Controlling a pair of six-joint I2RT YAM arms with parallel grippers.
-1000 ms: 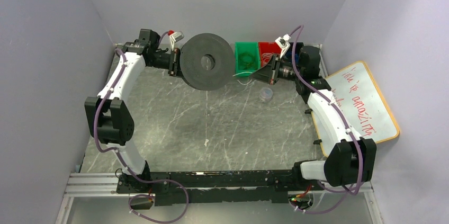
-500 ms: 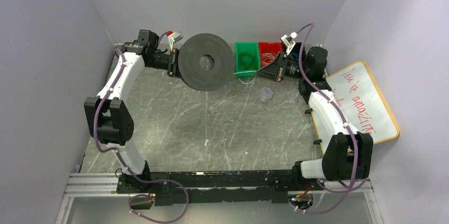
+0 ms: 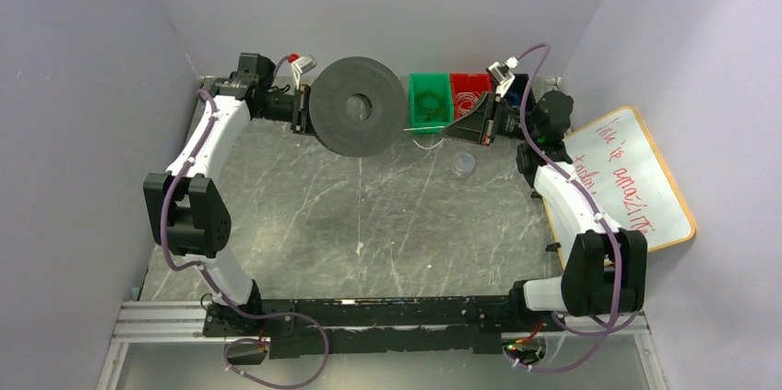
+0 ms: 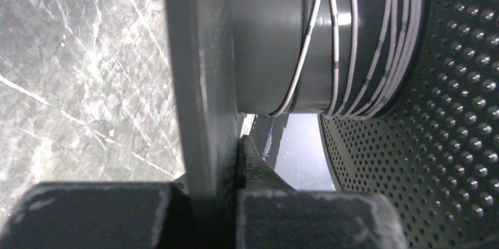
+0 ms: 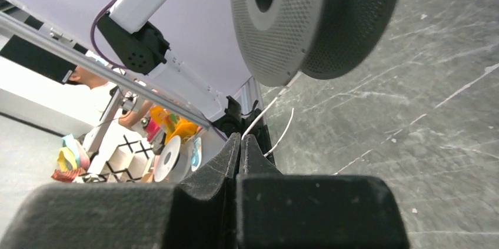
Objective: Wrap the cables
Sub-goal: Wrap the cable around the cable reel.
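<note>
The grey marbled worktop is bare through its middle; the work sits along its far edge. There the big dark spool hangs clear of the surface with one perforated flange turned toward the overhead camera, so the hub is free to take turns. The left hand is clamped on a flange. Its wrist view shows the flange wall pinched between the two fingers, a grip that leaves the channel between the flanges unobstructed. Opposite, the right hand has its fingers pressed together, and the thin white cable seems to issue from between their tips, though the pinch itself is too fine to see for certain. Held this way, the strand bridges the gap from hand to spool and can be guided onto the hub, where several turns already lie, so the winding looks partly done. A green bin and a red bin stand just behind the right hand, and a small clear jar rests nearby, apart from the strand's path.
</note>
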